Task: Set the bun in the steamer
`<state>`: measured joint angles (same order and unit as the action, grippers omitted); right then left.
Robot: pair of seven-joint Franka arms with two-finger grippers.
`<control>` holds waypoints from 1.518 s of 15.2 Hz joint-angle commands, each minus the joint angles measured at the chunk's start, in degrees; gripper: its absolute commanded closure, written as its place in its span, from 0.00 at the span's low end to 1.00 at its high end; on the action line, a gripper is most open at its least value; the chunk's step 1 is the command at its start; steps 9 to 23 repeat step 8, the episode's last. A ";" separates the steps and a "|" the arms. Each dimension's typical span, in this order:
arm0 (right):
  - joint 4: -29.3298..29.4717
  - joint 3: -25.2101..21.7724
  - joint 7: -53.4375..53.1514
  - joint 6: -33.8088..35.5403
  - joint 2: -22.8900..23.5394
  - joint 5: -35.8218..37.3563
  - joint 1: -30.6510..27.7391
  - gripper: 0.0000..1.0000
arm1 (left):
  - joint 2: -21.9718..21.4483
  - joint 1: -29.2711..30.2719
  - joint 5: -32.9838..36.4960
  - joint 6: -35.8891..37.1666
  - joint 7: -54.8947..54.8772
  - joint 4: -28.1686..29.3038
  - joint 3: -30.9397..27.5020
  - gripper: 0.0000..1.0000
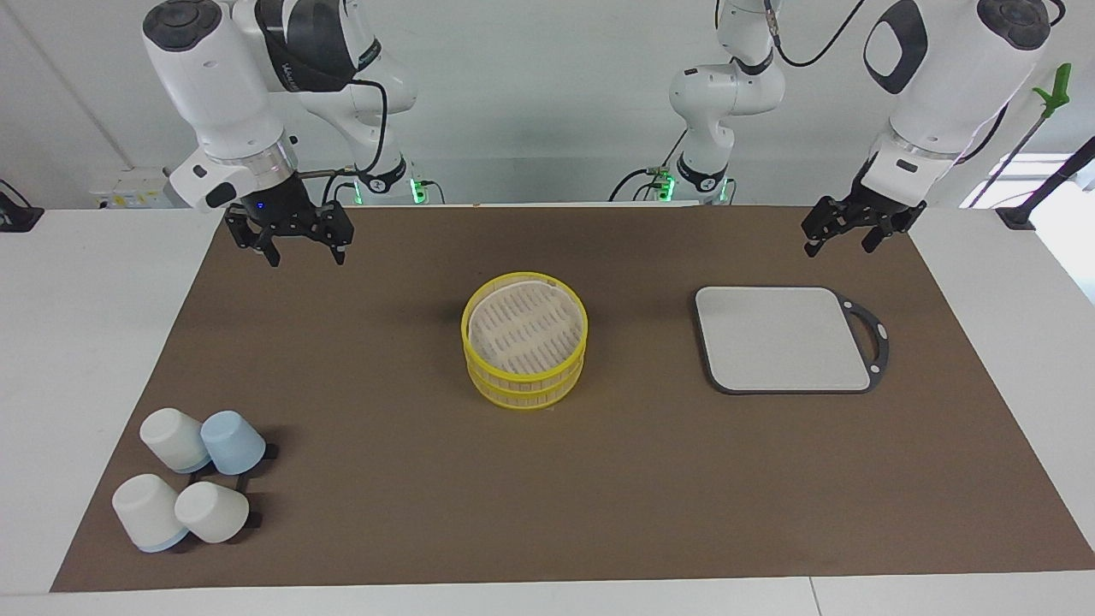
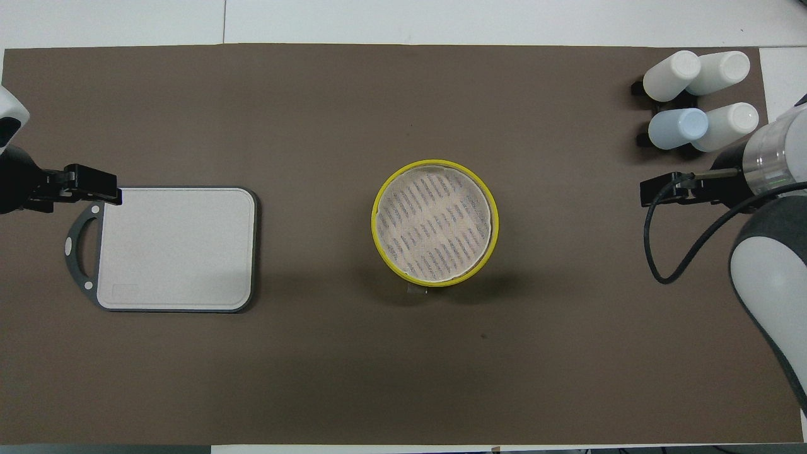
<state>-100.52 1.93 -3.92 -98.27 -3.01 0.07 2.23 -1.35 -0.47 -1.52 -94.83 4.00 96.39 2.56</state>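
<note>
The steamer (image 1: 524,335) stands in the middle of the brown mat, two tiers with yellow rims; its pale slatted floor is bare in the overhead view (image 2: 435,221). No bun shows in either view. My right gripper (image 1: 295,248) hangs open and empty above the mat, toward the right arm's end. My left gripper (image 1: 840,239) hangs open and empty above the mat toward the left arm's end, over the edge of the grey board near its handle.
A grey rectangular board (image 1: 783,338) with a dark handle lies beside the steamer toward the left arm's end (image 2: 176,249). Several white and pale blue cups (image 1: 188,479) lie on a rack at the mat's corner farthest from the robots, toward the right arm's end (image 2: 693,101).
</note>
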 commanded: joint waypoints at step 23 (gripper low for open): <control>-0.55 -1.76 -0.04 1.59 -1.65 -1.47 -0.29 0.00 | -1.46 0.30 -0.94 0.26 -0.40 1.09 0.07 0.00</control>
